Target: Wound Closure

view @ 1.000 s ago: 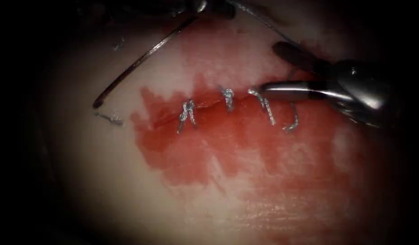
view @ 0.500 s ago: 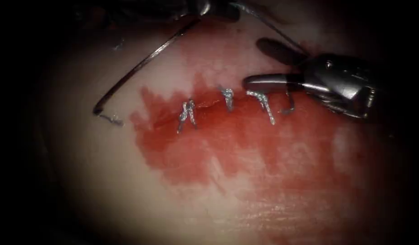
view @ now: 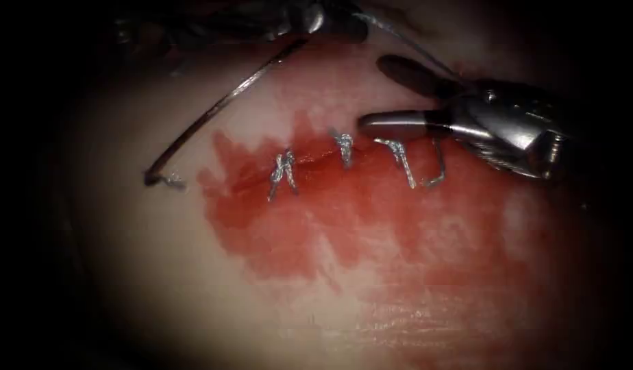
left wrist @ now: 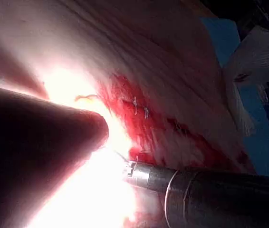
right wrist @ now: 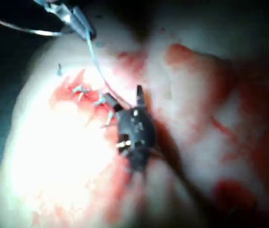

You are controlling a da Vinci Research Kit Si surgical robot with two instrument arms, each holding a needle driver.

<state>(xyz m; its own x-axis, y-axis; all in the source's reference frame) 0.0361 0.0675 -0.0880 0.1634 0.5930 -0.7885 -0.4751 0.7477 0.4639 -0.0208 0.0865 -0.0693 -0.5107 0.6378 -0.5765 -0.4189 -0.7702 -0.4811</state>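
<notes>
Needle (view: 214, 109) apparently held by left end effector (view: 309, 17), off tissue (view: 159, 274).

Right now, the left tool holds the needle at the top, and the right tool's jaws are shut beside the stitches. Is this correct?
Not quite: the right tool has its jaws open, spread above the stitches, as the endoscope view shows. The left tool does hold the needle at the top.

Lower tissue (view: 296, 301) open. Needle (view: 214, 109) arcs across upper left; right tool (view: 399, 99) and taut thread (view: 405, 42) block upper right.
</notes>
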